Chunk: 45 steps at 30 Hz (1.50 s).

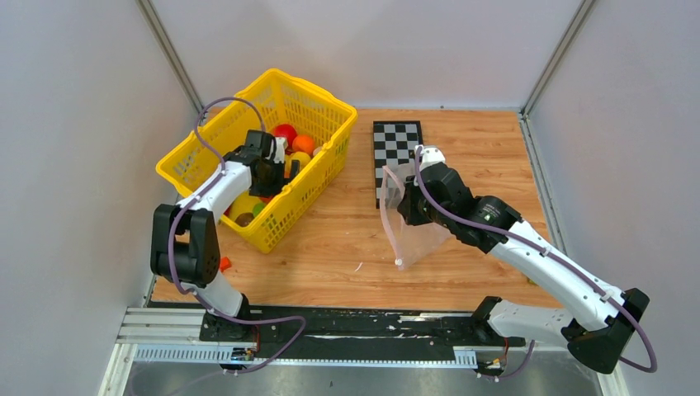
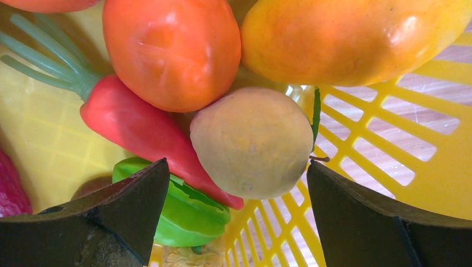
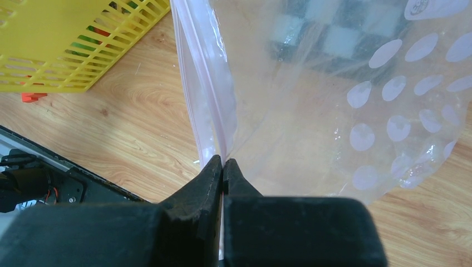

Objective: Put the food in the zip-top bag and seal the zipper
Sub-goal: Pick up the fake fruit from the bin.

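My left gripper (image 1: 276, 169) is open inside the yellow basket (image 1: 326, 103), over the food. In the left wrist view a pale round fruit (image 2: 251, 142) lies just ahead of the gap between my open fingers (image 2: 133, 200), with an orange tomato (image 2: 172, 50), a yellow-orange mango (image 2: 345, 33), a red chilli (image 2: 133, 128) and a green piece (image 2: 183, 214) around it. My right gripper (image 3: 222, 164) is shut on the zip-top bag (image 3: 345, 111) at its pinkish zipper (image 3: 209, 94). It holds the bag (image 1: 413, 231) up off the table, mouth to the left.
A checkerboard (image 1: 394, 148) lies behind the bag. A small orange piece (image 1: 224, 263) lies on the wooden table by the left arm's base. White walls enclose the table on three sides. A black rail runs along the near edge.
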Tool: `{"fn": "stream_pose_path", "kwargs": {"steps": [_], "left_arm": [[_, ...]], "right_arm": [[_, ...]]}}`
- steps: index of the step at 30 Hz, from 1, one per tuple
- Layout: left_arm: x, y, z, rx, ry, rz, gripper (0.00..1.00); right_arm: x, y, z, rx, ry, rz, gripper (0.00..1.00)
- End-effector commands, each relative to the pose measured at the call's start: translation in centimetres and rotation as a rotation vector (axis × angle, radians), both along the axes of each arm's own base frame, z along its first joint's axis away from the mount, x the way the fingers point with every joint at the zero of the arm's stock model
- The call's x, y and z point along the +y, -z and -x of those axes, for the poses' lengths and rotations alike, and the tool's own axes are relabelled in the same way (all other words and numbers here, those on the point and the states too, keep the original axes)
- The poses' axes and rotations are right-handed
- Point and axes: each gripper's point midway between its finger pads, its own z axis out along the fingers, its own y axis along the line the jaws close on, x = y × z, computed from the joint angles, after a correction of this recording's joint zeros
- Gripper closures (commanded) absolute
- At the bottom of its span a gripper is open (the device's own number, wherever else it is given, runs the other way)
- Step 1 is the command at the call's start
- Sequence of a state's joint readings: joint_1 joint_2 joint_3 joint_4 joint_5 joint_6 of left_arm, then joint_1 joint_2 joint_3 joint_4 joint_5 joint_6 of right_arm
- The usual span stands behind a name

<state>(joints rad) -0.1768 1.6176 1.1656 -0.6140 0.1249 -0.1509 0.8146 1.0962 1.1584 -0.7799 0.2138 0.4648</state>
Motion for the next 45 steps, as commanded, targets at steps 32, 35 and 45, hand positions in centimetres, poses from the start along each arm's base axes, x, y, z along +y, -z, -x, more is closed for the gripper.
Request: {"fn": "stream_pose_path", "kwargs": {"steps": [32, 35, 45], "left_arm": [[-1.7, -17.4, 2.2, -0.515, -0.004, 0.216, 0.54], [-2.5, -20.1, 3.2, -0.589, 0.022, 0.284, 0.55], [-5.3, -26.5, 6.3, -0.735, 0.151, 0.484, 0.57]], "right_arm": [[0.3, -0.7, -1.1, -0.049, 0.038, -0.047, 1.00], [0.5, -0.8, -1.1, -0.051, 0.036, -0.058, 1.00], [0.9, -1.1, -1.0, -0.061, 0.039, -0.115, 1.00]]}}
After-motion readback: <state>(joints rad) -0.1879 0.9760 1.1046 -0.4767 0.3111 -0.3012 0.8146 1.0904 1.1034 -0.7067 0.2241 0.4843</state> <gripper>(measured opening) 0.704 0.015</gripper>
